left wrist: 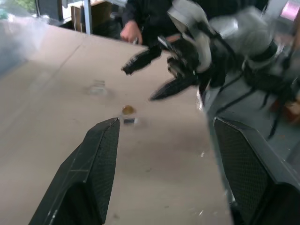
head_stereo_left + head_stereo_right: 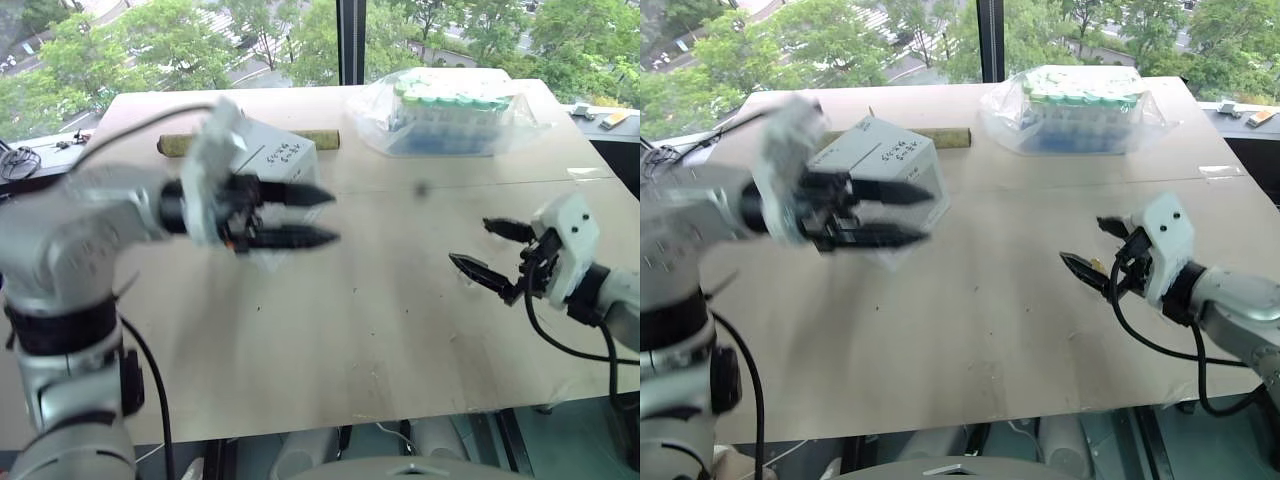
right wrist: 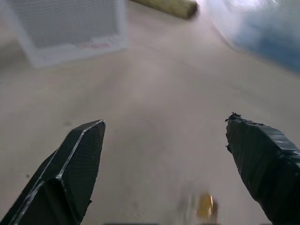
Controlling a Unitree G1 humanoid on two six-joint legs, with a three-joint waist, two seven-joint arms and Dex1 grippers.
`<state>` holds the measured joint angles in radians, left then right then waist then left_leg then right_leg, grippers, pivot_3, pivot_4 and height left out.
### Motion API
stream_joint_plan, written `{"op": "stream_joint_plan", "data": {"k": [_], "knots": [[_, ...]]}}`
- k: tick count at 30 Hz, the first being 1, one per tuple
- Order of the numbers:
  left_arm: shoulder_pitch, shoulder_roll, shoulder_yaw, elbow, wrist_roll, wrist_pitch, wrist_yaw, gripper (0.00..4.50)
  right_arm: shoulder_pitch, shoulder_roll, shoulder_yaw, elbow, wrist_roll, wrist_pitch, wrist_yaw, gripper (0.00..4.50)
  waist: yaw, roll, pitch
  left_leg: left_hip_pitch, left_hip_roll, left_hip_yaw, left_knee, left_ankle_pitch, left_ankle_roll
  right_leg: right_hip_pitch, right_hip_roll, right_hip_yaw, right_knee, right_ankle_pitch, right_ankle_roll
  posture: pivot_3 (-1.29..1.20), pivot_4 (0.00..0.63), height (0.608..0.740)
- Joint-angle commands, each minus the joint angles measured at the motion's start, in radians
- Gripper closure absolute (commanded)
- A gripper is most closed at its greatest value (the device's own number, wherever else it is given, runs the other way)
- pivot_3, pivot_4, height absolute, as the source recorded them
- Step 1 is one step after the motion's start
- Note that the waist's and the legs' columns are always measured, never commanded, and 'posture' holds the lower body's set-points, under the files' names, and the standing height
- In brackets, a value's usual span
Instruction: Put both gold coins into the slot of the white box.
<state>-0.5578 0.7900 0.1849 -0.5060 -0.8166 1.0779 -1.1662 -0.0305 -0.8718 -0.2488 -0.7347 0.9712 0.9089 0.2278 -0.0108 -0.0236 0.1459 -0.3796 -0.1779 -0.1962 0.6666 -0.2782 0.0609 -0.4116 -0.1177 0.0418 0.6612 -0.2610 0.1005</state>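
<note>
The white box stands at the table's back left, and its slot is hidden from me. My left gripper hovers open just in front of the box, pointing to the right, with nothing between its fingers. My right gripper stands open low over the table on the right, pointing left. A gold coin lies on the table just under and between the right gripper's fingers. In the left wrist view that coin sits on the table below the right gripper.
A clear bag of green-capped tubes lies at the back right. An olive roll lies behind the box. A small clear holder rests near the coin. A person in dark clothes stands beyond the table.
</note>
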Motion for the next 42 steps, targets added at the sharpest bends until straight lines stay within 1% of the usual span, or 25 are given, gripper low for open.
{"op": "stream_joint_plan", "data": {"k": [1, 2, 3, 8, 12, 15, 18, 36, 42], "knots": [[0.138, -0.002, -0.044, -0.082, 0.09, -0.215, -0.016, 1.27, 0.02, 0.029, -0.007, -0.029, -0.014, 0.03, -0.058, 0.51, 0.001, 0.0, 0.0, -0.001, 0.001, 0.0, 0.0, 0.0, 0.0, -0.001, 0.001, 0.0, 0.0, 0.001, -0.001, 0.0, 0.15, 0.74], [0.166, -0.01, -0.056, -0.084, 0.1, -0.25, -0.013, 1.27, 0.023, 0.036, -0.005, -0.024, -0.026, 0.037, -0.069, 0.89, 0.004, 0.0, 0.0, 0.0, 0.001, 0.0, 0.001, 0.0, 0.0, 0.0, 0.002, 0.0, 0.0, 0.001, -0.001, 0.0, 0.15, 0.74], [0.188, -0.027, -0.07, -0.073, 0.106, -0.278, -0.006, 1.27, 0.023, 0.045, 0.007, -0.011, -0.046, 0.04, -0.078, 1.05, 0.011, 0.0, 0.0, 0.0, 0.001, 0.0, 0.001, 0.0, 0.0, 0.0, 0.002, 0.0, 0.0, 0.001, -0.002, 0.0, 0.15, 0.74], [0.225, -0.082, -0.116, -0.028, 0.118, -0.348, 0.034, 1.27, 0.006, 0.077, 0.046, 0.047, -0.111, 0.056, -0.083, 1.05, 0.034, 0.0, 0.0, 0.0, 0.002, 0.0, 0.002, 0.0, 0.0, 0.0, 0.004, 0.0, -0.001, 0.004, -0.003, 0.0, 0.15, 0.74], [0.247, -0.089, -0.145, -0.022, 0.128, -0.387, 0.049, 1.27, -0.003, 0.105, 0.059, 0.086, -0.141, 0.072, -0.079, 1.05, 0.032, 0.001, 0.0, 0.0, 0.002, 0.001, 0.002, 0.0, 0.0, 0.0, 0.004, 0.0, -0.002, 0.004, -0.003, 0.0, 0.15, 0.74], [0.264, -0.089, -0.16, -0.016, 0.137, -0.41, 0.06, 1.27, -0.015, 0.127, 0.052, 0.113, -0.154, 0.08, -0.079, 1.9, 0.027, 0.001, 0.0, -0.001, 0.003, 0.001, 0.001, 0.0, 0.0, 0.0, 0.004, 0.0, -0.002, 0.004, -0.003, 0.0, 0.15, 0.74], [0.267, -0.086, -0.168, -0.016, 0.136, -0.417, 0.069, 1.27, -0.022, 0.132, 0.044, 0.119, -0.166, 0.086, -0.069, 3.42, 0.026, 0.001, 0.0, -0.001, 0.003, 0.001, 0.001, 0.0, 0.0, 0.0, 0.004, 0.0, -0.002, 0.004, -0.003, 0.0, 0.15, 0.74], [0.285, -0.074, -0.169, -0.019, 0.122, -0.426, 0.089, 1.27, -0.055, 0.139, 0.053, 0.16, -0.231, 0.116, -0.006, 3.42, 0.026, 0.001, 0.0, -0.001, 0.003, 0.0, 0.001, 0.0, 0.0, 0.0, 0.005, 0.0, -0.003, 0.004, -0.003, 0.0, 0.15, 0.74], [0.292, -0.065, -0.167, -0.018, 0.124, -0.434, 0.086, 1.27, -0.074, 0.148, 0.075, 0.173, -0.245, 0.129, 0.016, 3.42, 0.026, 0.001, 0.0, -0.001, 0.003, 0.0, 0.001, 0.0, 0.0, 0.0, 0.005, 0.0, -0.003, 0.004, -0.003, 0.0, 0.15, 0.74]]}}
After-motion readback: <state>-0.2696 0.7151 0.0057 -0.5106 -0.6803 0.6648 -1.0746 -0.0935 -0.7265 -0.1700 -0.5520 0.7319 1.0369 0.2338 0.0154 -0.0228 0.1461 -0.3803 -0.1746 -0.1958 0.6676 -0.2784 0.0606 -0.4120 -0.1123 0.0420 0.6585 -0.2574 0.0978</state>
